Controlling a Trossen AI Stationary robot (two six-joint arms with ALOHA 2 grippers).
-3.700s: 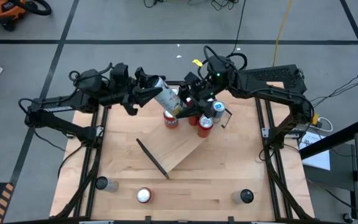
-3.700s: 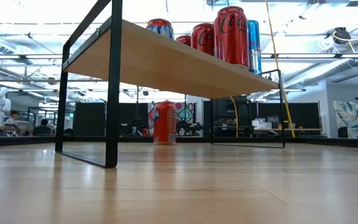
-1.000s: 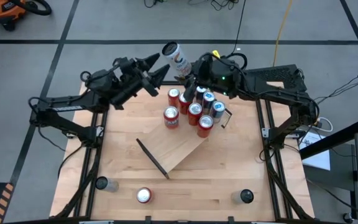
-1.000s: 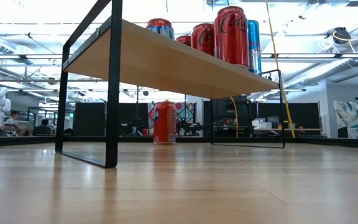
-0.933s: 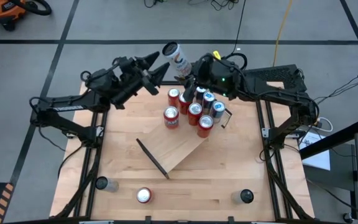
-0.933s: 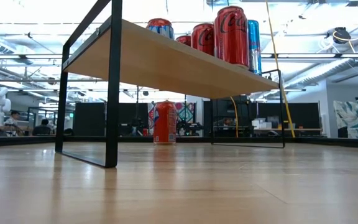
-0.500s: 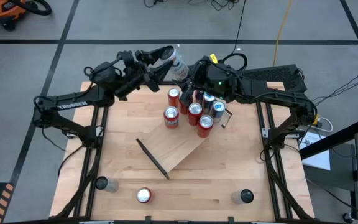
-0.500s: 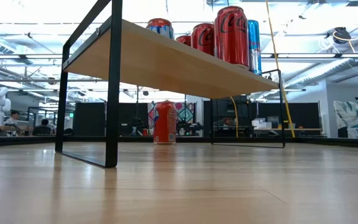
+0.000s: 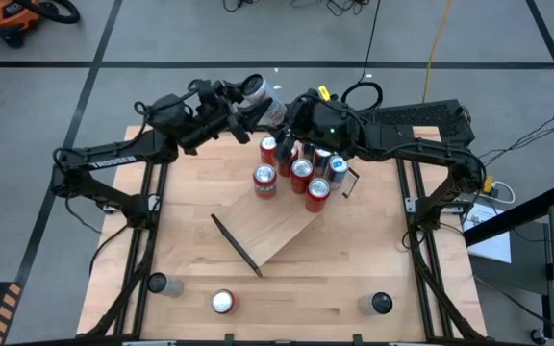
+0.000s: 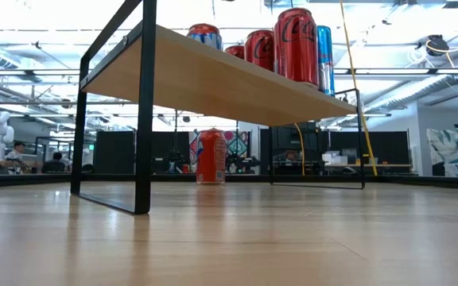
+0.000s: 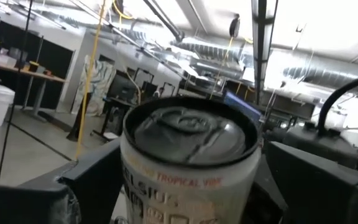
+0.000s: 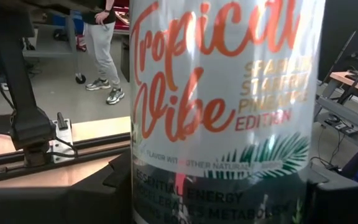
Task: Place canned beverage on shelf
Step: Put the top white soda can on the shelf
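A white "Tropical Vibe" can (image 9: 265, 100) hangs tilted above the table's far edge, between my two grippers. My right gripper (image 9: 283, 117) is shut on it. My left gripper (image 9: 248, 96) is open, and its fingers stand on either side of the can's top end (image 11: 188, 134). The shelf (image 9: 282, 226) is a light-wood board on black brackets in the middle of the table. Several cans (image 9: 301, 171) stand on its far part, and the low view shows them on top (image 10: 296, 44). My right gripper has the can's side wall, toward its bottom end (image 12: 151, 186), between its two fingers (image 12: 114, 193). The fingers come about level from the table's right and lie across the can. The can is lifted clear, its top leaning toward the table's left. My left gripper: whether its fingers (image 11: 98, 180) touch the can's top end, I cannot tell.
A red can (image 9: 222, 302) and two dark cans (image 9: 158, 284) (image 9: 381, 304) stand near the table's near edge. In the low view another red can (image 10: 211, 156) stands on the table beyond the shelf. The black frame rails (image 9: 152, 231) run along both table sides.
My left gripper has swung toward the table's far side, up to the can, and its open fingers now stand about the can's top end. My right gripper has brought the can toward the table's far side.
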